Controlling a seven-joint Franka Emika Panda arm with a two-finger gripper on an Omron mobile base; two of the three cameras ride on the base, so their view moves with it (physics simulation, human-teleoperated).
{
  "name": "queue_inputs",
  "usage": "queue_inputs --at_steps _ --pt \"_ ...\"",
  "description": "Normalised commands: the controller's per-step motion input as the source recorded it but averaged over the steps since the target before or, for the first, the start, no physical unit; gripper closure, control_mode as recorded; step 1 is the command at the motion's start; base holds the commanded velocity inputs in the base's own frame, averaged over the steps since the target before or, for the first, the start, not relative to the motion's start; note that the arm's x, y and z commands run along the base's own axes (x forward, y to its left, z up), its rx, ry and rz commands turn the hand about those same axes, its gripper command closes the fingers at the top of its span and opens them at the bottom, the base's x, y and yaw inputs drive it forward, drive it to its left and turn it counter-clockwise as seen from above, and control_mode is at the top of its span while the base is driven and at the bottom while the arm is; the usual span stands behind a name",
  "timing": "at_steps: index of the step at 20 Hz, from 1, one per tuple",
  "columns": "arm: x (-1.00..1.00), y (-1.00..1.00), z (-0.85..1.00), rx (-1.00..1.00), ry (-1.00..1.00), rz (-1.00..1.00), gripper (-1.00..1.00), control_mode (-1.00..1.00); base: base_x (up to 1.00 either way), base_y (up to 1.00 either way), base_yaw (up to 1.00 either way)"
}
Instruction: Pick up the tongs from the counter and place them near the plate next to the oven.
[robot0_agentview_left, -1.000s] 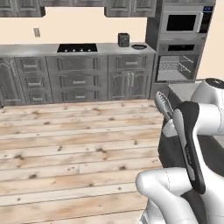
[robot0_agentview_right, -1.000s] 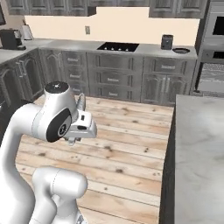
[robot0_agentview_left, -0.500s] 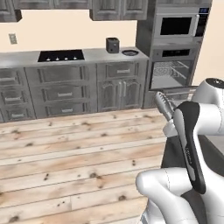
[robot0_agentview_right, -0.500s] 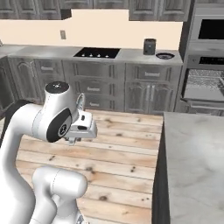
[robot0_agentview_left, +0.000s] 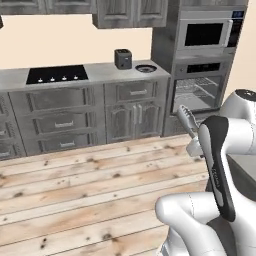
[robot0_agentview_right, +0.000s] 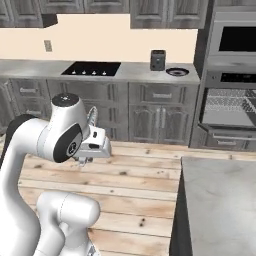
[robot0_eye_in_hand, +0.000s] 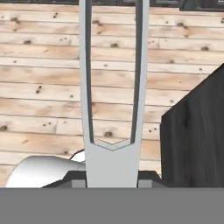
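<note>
Since the earlier frames both base views have swung: the cooktop, toaster and plate sit further left in the left base view and closer to centre in the right one, and the oven stack shows more fully, so the base has moved; arm pose relative to the base looks unchanged.

Tongs (robot0_eye_in_hand: 112, 109) are carried in the gripper (robot0_eye_in_hand: 112, 177), off the counter. Hand view: their joined end sits low in the frame between the dark fingers, and the two narrow grey arms run up and out past the top edge, slightly spread, over wooden floor planks. Fingers are closed against the tongs' base. Dark wood-grain cabinet side (robot0_eye_in_hand: 194, 135) at right of this view.

Left base view: tongs (robot0_agentview_left: 187, 120) stick up and leftward from the hand, ridged tip uppermost, in front of the oven (robot0_agentview_left: 196, 92). Right base view: only a short grey piece of the tongs (robot0_agentview_right: 92, 116) shows above the hand, beside the arm's upper joint.

Counter (robot0_agentview_left: 102, 73) runs along the back wall. On it, left to right: black cooktop (robot0_agentview_left: 56, 74), dark toaster (robot0_agentview_left: 122, 58), then the plate (robot0_agentview_left: 145, 68) just beside the oven column. Right base view gives the same order: cooktop (robot0_agentview_right: 91, 68), toaster (robot0_agentview_right: 158, 60), plate (robot0_agentview_right: 177, 72), counter (robot0_agentview_right: 135, 73), oven (robot0_agentview_right: 230, 107). Microwave (robot0_agentview_left: 205, 34) above the oven.

Grey marbled island top (robot0_agentview_right: 220, 200) at lower right of the right base view
</note>
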Motion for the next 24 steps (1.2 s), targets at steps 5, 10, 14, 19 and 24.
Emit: queue_inputs --at_steps 5,10,14,19,24 --pt "0.0 0.0 0.0 0.0 0.0 0.0 1.0 1.0 0.88 0.29 -0.09" --pt "0.0 0.0 0.0 0.0 0.0 0.0 1.0 1.0 0.86 0.26 -0.04" --pt "0.0 0.0 0.0 0.0 0.0 0.0 1.0 1.0 0.86 0.19 -0.02" --pt "0.0 0.0 0.0 0.0 0.0 0.0 1.0 1.0 0.87 0.06 -0.03" --pt "0.0 0.0 0.0 0.0 0.0 0.0 1.0 1.0 0.88 0.0 -0.04"
